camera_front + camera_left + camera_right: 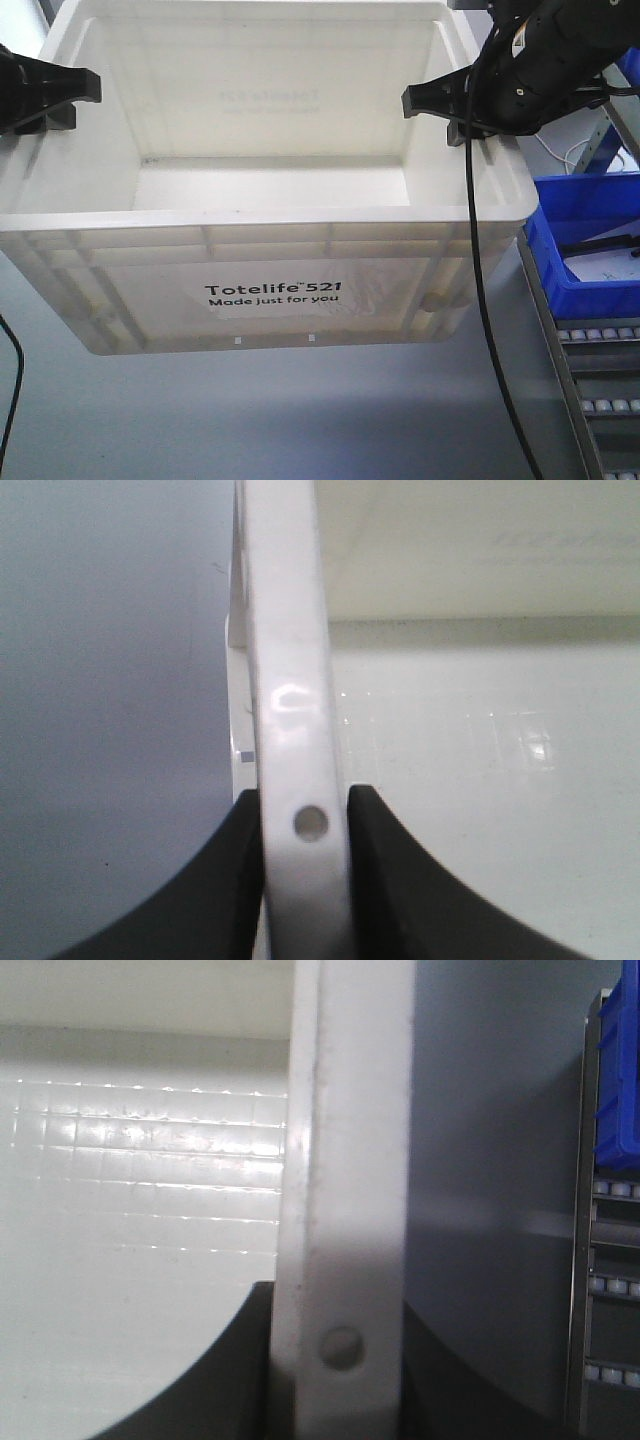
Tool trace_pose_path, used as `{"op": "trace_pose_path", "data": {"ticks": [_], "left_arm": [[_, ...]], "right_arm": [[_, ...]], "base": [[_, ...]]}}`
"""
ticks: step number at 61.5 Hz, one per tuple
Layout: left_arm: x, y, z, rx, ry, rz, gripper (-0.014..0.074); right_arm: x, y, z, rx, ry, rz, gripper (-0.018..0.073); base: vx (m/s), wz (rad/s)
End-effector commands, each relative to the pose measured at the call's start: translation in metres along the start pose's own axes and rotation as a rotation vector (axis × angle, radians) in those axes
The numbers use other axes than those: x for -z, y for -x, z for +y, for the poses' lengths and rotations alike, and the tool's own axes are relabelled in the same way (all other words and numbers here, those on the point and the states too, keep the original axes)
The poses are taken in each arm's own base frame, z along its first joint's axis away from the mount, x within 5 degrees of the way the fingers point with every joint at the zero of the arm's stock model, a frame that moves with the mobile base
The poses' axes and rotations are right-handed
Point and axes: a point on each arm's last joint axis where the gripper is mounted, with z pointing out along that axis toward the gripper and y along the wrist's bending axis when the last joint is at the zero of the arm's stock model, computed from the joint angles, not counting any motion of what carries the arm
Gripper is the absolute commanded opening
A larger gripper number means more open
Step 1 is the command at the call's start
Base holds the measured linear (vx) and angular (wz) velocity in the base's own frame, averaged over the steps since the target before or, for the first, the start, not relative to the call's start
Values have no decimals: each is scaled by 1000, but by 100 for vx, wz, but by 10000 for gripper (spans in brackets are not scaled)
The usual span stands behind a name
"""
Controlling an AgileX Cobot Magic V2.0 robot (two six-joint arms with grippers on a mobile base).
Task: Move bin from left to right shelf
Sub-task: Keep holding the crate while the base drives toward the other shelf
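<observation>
Left of the bin [150, 280], a thin black cable [12, 400] curves up the picture's edge. Above it the left pincer [55, 95] is clamped on the bin's left rim. In the left wrist view the pincer [305, 805] shows a black finger [225, 880] pressed against each side of the white rim [290, 680], just beside a small round hole [310, 823] in it.

The bin itself sits mid-frame in the front view, a large white tote with its open top tilted toward the camera and nothing visible inside. Black print [272, 293] on its front wall reads "Totelife 521 Made just for you". It is gripped at both side rims. Under it only a plain grey surface [250, 430] shows, with the bin's soft shadow on it. Whether the base touches anything cannot be told.

On the bin's right rim the right pincer [455, 110] grips the same way. The right wrist view shows this pincer [340, 1310] with dark fingers [230, 1370] closed on either side of the rim, beside a round stud [342, 1347]. The ribbed inner floor [140, 1180] of the bin lies to the left of that rim.

A black cable [478, 300] drops from the right arm across the bin's right corner and runs down past it. Right of the bin stands a blue bin [590, 200] with some small dark items inside — too small to name. It rests on a metal roller shelf [600, 370] whose white rollers show below it.
</observation>
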Motion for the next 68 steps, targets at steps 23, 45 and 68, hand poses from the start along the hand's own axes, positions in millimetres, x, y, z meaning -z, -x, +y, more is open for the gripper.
{"op": "trace_pose_path", "data": {"ticks": [23, 45, 68], "left_arm": [[27, 17, -3, -24, -29, -184, 148], [27, 17, -3, -24, -29, -184, 148], [27, 17, -3, -24, -29, -184, 148]], "right_arm": [[31, 15, -7, 29, -12, -189, 83], [31, 15, -7, 29, -12, -189, 83], [31, 15, -7, 29, -12, -189, 83]], "base": [[28, 6], [32, 8], [35, 9]]}}
